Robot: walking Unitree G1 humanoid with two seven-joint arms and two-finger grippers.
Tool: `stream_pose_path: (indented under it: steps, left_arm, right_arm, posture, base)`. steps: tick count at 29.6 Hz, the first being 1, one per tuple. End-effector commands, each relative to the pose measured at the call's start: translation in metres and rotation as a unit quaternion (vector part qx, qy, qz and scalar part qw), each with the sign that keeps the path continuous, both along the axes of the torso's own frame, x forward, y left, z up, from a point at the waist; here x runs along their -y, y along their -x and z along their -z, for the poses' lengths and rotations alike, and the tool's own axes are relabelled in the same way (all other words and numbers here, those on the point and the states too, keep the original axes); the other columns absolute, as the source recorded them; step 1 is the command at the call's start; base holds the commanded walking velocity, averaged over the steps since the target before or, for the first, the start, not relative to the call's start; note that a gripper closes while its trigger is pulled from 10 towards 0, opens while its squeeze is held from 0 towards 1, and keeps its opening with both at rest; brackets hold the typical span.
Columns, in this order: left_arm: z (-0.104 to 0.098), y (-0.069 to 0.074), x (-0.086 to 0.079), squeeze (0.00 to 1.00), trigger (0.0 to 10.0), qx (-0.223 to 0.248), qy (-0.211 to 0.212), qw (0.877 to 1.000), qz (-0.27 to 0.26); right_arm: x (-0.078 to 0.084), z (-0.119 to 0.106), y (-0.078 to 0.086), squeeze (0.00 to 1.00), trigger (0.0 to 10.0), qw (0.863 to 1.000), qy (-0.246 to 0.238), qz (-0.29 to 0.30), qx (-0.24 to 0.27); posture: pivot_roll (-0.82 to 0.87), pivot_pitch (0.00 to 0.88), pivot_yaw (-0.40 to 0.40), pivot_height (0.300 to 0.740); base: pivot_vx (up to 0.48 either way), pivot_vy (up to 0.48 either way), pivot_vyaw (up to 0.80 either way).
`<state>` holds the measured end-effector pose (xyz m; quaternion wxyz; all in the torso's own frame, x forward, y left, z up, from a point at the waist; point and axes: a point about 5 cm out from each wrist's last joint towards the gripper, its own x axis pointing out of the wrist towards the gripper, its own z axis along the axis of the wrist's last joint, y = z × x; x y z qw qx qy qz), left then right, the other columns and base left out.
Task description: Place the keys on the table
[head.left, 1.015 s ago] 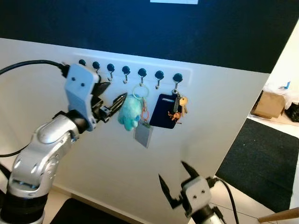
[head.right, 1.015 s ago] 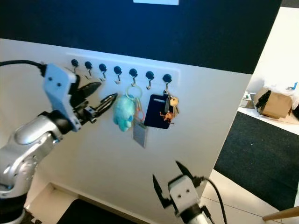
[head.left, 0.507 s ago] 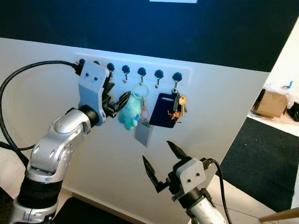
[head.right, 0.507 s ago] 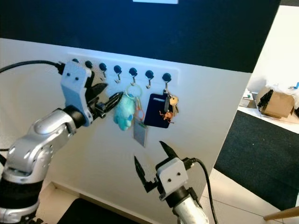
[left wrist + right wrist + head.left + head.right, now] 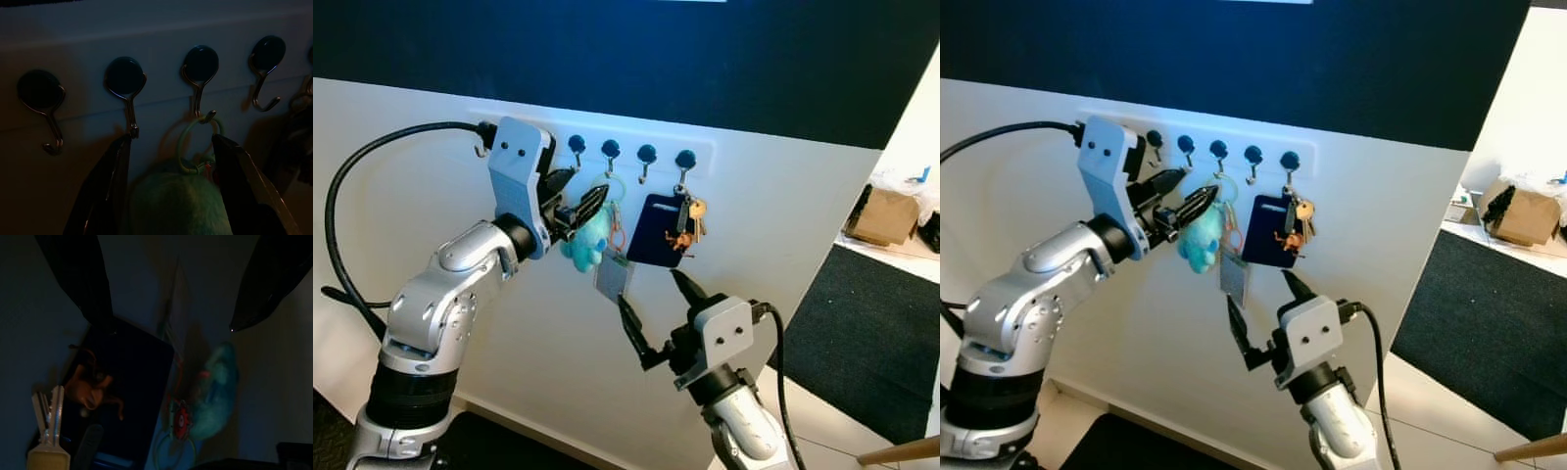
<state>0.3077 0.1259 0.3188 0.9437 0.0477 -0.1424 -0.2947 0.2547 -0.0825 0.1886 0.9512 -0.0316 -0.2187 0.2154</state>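
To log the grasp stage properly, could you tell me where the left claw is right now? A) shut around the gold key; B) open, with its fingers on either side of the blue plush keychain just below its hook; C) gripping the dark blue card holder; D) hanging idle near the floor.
B: the left claw is open, its fingers flanking the blue plush keychain beneath the hook.

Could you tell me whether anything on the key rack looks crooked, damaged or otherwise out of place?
Nothing stands out. The teal plush keychain hangs by its ring from one hook, and the gold keys hang with a dark blue card holder from the last hook. The left claw, open, is at the plush; the right claw is open below.
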Motion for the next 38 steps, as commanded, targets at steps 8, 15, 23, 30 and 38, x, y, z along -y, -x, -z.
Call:
stream_pose_path:
  steps: [8, 15, 23, 30, 38]
  left_arm:
    - [0.01, 0.002, 0.01, 0.0, 5.0, -0.015, -0.002, 1.0, 0.01]
    - [0.014, 0.008, 0.012, 0.0, 4.1, -0.02, -0.004, 1.0, 0.017]
    - [0.012, 0.008, 0.007, 0.0, 4.9, -0.015, 0.008, 1.0, -0.002]
    - [0.01, 0.007, 0.006, 0.0, 0.0, -0.008, 0.008, 1.0, -0.008]
    - [0.005, 0.009, 0.007, 0.0, 10.0, 0.002, 0.02, 1.0, -0.005]
  right_arm:
    - [0.0, -0.011, -0.001, 0.0, 10.0, 1.0, -0.009, 0.001, 0.006]
    - [0.002, -0.012, -0.003, 0.0, 10.0, 1.0, -0.011, 0.005, 0.004]
    - [0.002, -0.009, -0.005, 0.0, 10.0, 1.0, -0.009, 0.002, -0.004]
    - [0.002, -0.009, -0.006, 0.0, 10.0, 1.0, -0.009, 0.003, -0.005]
    - [0.002, -0.009, -0.006, 0.0, 10.0, 1.0, -0.011, 0.004, -0.007]
  posture:
    - [0.04, 0.095, 0.047, 0.74]
    - [0.04, 0.09, 0.045, 0.74]
    - [0.05, 0.083, 0.035, 0.74]
    - [0.05, 0.083, 0.037, 0.74]
    - [0.05, 0.085, 0.039, 0.74]
  base:
    - [0.0, 0.0, 0.0]
    - [0.0, 0.0, 0.0]
    - [0.0, 0.0, 0.0]
    - [0.0, 0.0, 0.0]
    - [0.0, 0.0, 0.0]
